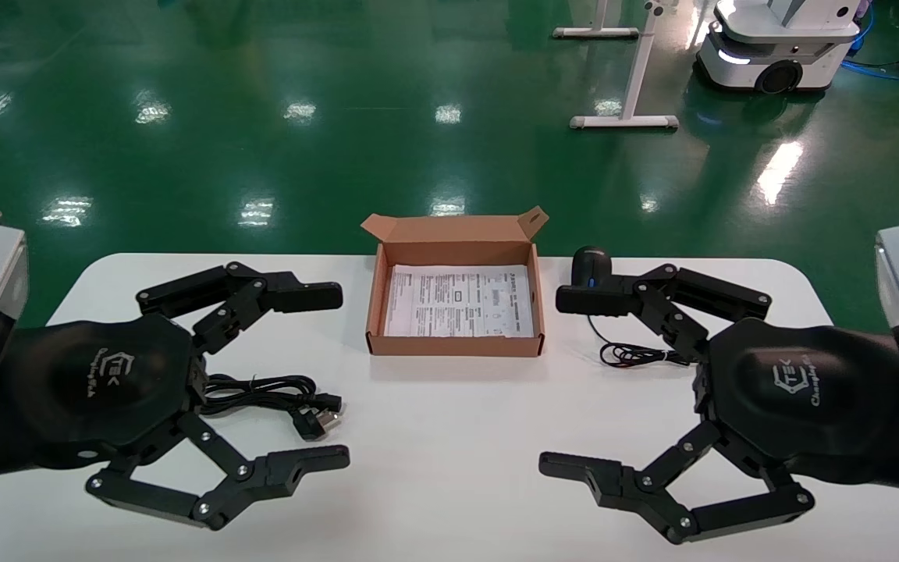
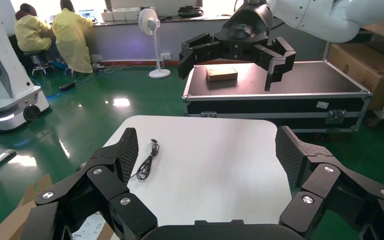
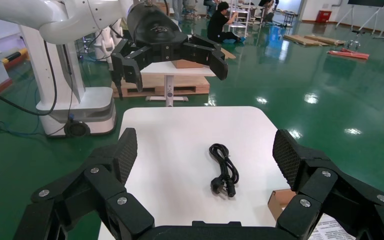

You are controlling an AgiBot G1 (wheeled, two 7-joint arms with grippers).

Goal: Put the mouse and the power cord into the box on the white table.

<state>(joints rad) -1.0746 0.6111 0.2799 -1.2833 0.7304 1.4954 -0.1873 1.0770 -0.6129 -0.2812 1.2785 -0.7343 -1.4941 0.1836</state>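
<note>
The brown box, lined with a printed sheet, sits open at the back middle of the white table. To its right lies the black mouse, its thin cable bundled nearer me. The coiled power cord lies left of the box, plug toward the centre. My left gripper hovers open above the cord. My right gripper hovers open beside the mouse's cable. The right wrist view shows the power cord and a box corner. The left wrist view shows the mouse's cable.
Beyond the table's far edge is green floor with a white stand and a wheeled robot base. A black flight case stands off the table's right end. Bare tabletop lies in front of the box between the grippers.
</note>
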